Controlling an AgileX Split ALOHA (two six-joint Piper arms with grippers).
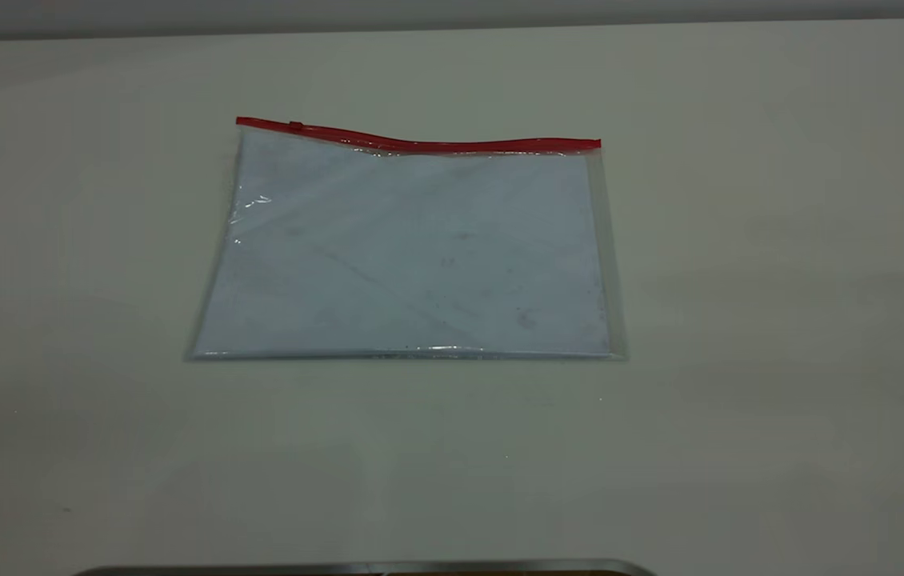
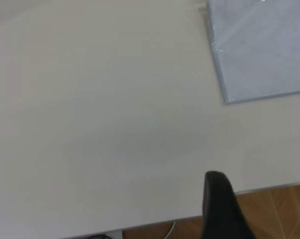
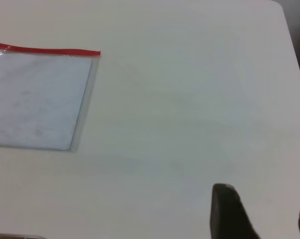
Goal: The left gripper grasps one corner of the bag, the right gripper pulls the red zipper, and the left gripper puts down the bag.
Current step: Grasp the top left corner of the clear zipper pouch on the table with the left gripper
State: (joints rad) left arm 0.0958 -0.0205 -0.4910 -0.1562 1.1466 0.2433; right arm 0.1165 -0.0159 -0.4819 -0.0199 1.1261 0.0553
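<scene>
The bag (image 1: 412,248) lies flat on the white table, a clear pouch with a pale bluish sheet inside. The red zipper (image 1: 420,145) runs along its far edge, and its small slider tab (image 1: 295,125) sits near the left end. The corners at the strip's ends are at the far left (image 1: 242,130) and the far right (image 1: 594,154). Neither gripper shows in the exterior view. In the left wrist view, the left gripper (image 2: 264,196) shows one black finger (image 2: 220,209) over the table's edge, far from the bag (image 2: 262,50). The right gripper (image 3: 263,191) is open and empty, well away from the bag (image 3: 38,99) and the zipper (image 3: 45,50).
The table's front edge (image 2: 269,186) borders a wooden floor beside the left gripper. The table's rounded right edge (image 3: 295,59) shows in the right wrist view. A dark metal strip (image 1: 364,569) lies along the bottom of the exterior view.
</scene>
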